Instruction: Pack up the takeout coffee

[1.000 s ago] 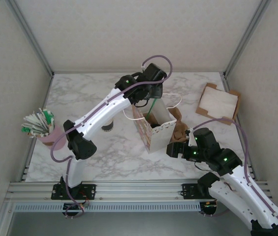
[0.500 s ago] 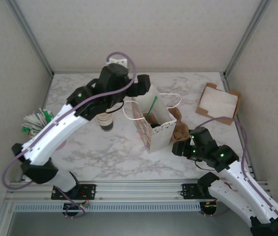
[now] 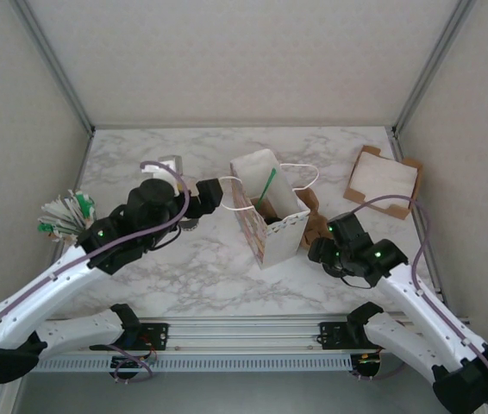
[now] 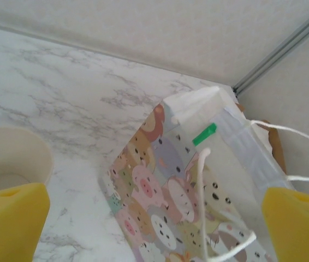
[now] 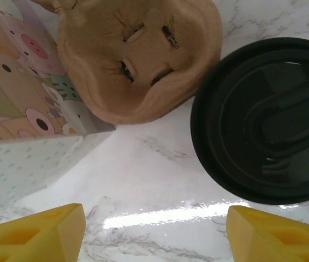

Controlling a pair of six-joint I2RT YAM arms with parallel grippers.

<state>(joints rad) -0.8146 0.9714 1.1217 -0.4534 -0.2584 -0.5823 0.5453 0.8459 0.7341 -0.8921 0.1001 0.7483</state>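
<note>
Left gripper (image 4: 154, 221) spread wide, nothing held, hovering just beside the printed paper bag (image 4: 160, 202). Lidless cream cup (image 4: 10, 161) sits next to one finger. Right gripper (image 5: 157, 234) spread too, empty, low over the marble table (image 5: 160, 164). A round black lid (image 5: 266, 120) and a brown pulp carrier (image 5: 138, 60) lie just ahead of it. I see the takeout coffee (image 3: 261, 207) inside the bag, green stick (image 3: 266, 185) poking up.

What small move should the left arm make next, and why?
Probably draw the left tool straight back from the bag: it is open and empty, the bag seems to hold a dark cup and green stick, and its white cord handle hangs close ahead.
</note>
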